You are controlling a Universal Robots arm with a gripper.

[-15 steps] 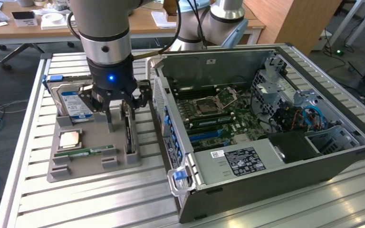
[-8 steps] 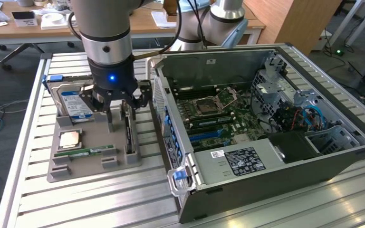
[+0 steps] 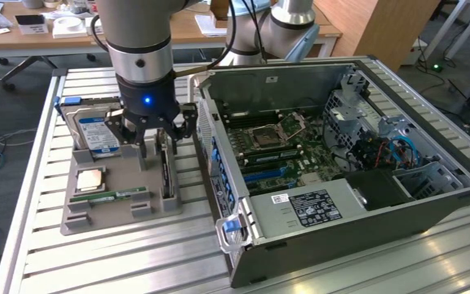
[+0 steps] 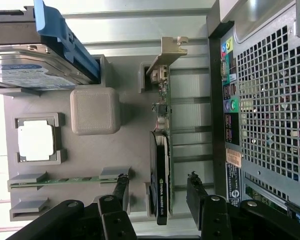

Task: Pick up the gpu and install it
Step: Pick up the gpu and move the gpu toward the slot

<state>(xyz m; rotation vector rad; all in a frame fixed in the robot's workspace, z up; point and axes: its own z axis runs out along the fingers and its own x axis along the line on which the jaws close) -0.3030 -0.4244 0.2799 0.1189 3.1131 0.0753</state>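
Observation:
The gpu (image 4: pixel 162 170) is a dark card with a black fan shroud and a silver end bracket (image 4: pixel 169 50). It stands on edge in a slot of the grey holder (image 4: pixel 125 125). In the exterior view the gpu (image 3: pixel 166 179) sits just below my gripper (image 3: pixel 157 153). My gripper (image 4: pixel 157 186) is open and straddles the card's near end. One finger (image 4: pixel 121 189) is on each side of it, and neither touches the card.
The holder (image 3: pixel 120 211) also carries a blue-labelled hard drive (image 3: pixel 96 131), a CPU (image 3: pixel 90 179) and a green RAM stick (image 3: pixel 108 196). The open computer case (image 3: pixel 341 159) lies close beside the holder on the exterior view's right, motherboard (image 3: pixel 276 147) exposed. A second arm's base stands behind.

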